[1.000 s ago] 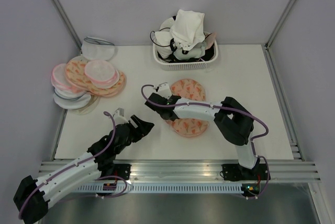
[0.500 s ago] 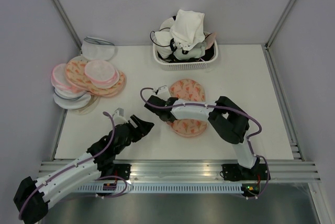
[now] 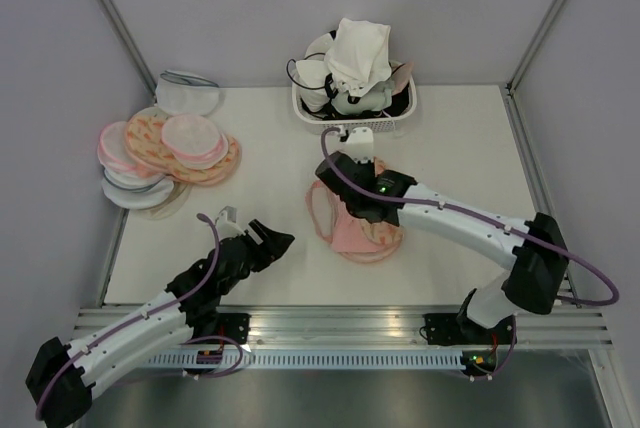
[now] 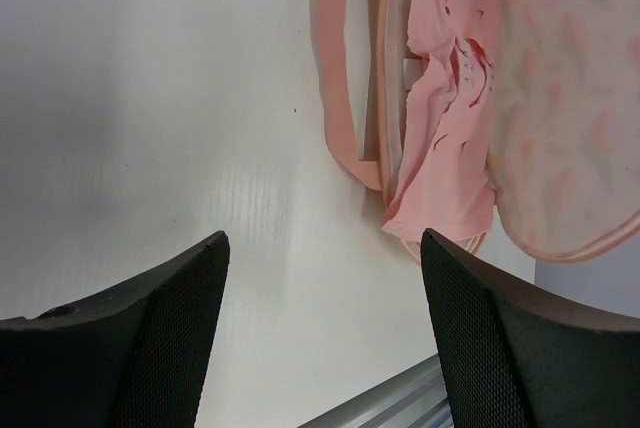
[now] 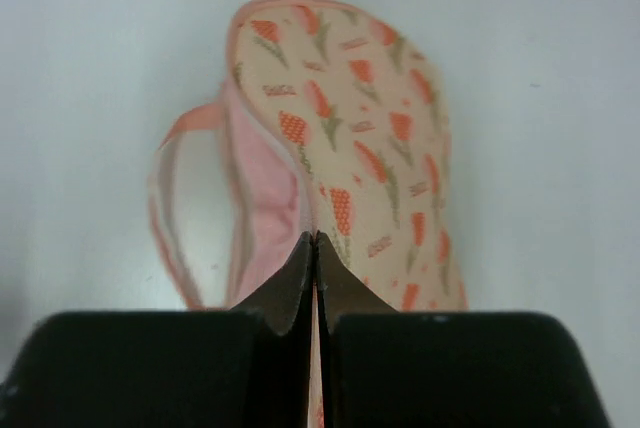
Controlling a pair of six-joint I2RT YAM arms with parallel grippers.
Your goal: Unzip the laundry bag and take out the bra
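The laundry bag [image 3: 381, 237], peach with an orange flower print, lies mid-table with one edge lifted. My right gripper [image 3: 352, 191] is shut on that edge; in the right wrist view the gripper [image 5: 316, 239] pinches the pink edging and the printed bag [image 5: 372, 128] hangs beyond it. Pale pink cloth shows at the bag's left side, with a strap loop [image 5: 165, 210] beside the cloth [image 5: 262, 213]. My left gripper [image 3: 276, 240] is open and empty, low over the table left of the bag. The left wrist view shows the gripper [image 4: 322, 241], the pink cloth and the bag [image 4: 570, 98].
A white basket [image 3: 362, 125] piled with white and black-trimmed garments stands at the back centre. A stack of similar peach and pink pouches [image 3: 165, 148] lies at the left, with a white pouch [image 3: 188, 94] behind it. A metal rail [image 3: 340, 326] runs along the near edge.
My right arm has swung from reaching leftward over the bag to gripping and lifting its edge. The bag has opened and its pink cloth has come into view on the left. The left arm is still.
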